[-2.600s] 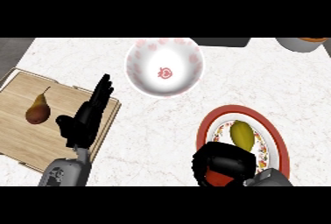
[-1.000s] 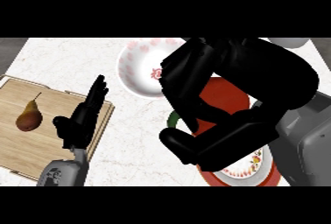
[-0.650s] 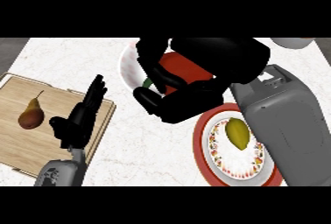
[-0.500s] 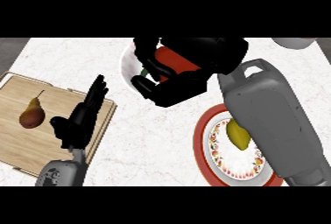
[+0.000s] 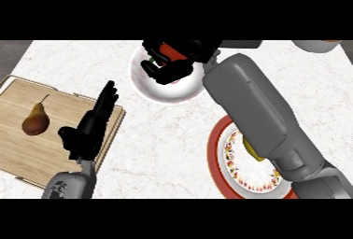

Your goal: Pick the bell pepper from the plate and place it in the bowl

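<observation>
My right hand hangs over the white bowl at the top middle, its fingers curled round the red bell pepper, of which only a red patch and a bit of green show. The grey right forearm stretches from the lower right across the red-rimmed plate and hides much of it. A yellow-green fruit peeks out on the plate beside the forearm. My left hand rests open, fingers up, over the right edge of the cutting board.
A wooden cutting board lies at the left with a brown pear on it. Part of a grey object shows at the top right corner. White marbled counter spreads between board and plate.
My right hand has carried the bell pepper up from the plate and further toward the bowl's far side. The yellow-green fruit stays on the plate. The left hand has not moved.
</observation>
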`<state>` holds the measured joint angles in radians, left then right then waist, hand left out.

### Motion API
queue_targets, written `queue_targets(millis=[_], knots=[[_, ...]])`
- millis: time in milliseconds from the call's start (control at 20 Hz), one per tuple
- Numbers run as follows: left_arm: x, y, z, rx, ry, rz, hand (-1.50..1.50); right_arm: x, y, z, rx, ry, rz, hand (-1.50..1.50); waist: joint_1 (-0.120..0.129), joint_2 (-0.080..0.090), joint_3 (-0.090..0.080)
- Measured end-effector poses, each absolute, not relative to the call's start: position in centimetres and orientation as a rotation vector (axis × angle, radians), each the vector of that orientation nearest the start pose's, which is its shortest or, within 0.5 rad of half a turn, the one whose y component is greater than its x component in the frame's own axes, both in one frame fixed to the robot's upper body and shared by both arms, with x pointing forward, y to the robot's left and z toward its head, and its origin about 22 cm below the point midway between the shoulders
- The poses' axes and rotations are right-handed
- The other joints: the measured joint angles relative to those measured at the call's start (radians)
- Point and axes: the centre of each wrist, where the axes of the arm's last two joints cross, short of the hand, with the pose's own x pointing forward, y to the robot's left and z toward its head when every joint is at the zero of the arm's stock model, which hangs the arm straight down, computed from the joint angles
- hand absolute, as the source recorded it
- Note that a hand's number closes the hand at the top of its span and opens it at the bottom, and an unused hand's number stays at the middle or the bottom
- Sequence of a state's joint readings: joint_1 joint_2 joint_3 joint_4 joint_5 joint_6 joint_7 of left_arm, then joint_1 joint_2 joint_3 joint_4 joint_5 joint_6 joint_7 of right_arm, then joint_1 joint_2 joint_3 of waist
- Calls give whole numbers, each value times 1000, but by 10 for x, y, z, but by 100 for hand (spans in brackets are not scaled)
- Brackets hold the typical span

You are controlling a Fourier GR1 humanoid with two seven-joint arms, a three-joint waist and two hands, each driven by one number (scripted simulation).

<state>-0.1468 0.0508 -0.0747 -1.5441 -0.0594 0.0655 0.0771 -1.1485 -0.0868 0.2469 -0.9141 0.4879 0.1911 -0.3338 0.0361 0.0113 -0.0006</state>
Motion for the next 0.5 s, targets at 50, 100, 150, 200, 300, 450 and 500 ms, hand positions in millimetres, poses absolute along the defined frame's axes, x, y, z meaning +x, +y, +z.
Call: queue_targets(millis=[50,100,150,200,300,450,500], knots=[[275,204,29,43,-1606,-138,0,415,-47,197,-60,-2130,1383,150,0,0,0],[277,204,30,40,-1604,-137,0,420,-46,191,-74,-2123,1384,150,0,1,0],[277,205,31,41,-1607,-142,0,425,-50,183,-87,-2115,1389,150,5,2,0],[277,206,32,37,-1611,-146,0,430,-53,177,-98,-2106,1395,150,9,4,0],[279,204,33,39,-1615,-151,0,438,-54,170,-95,-2063,1430,150,14,7,0],[280,201,35,30,-1617,-161,0,444,-55,151,-49,-1957,1436,-150,24,11,0],[276,199,32,23,-1618,-167,0,447,-58,148,-30,-1923,1449,-150,28,12,0]])
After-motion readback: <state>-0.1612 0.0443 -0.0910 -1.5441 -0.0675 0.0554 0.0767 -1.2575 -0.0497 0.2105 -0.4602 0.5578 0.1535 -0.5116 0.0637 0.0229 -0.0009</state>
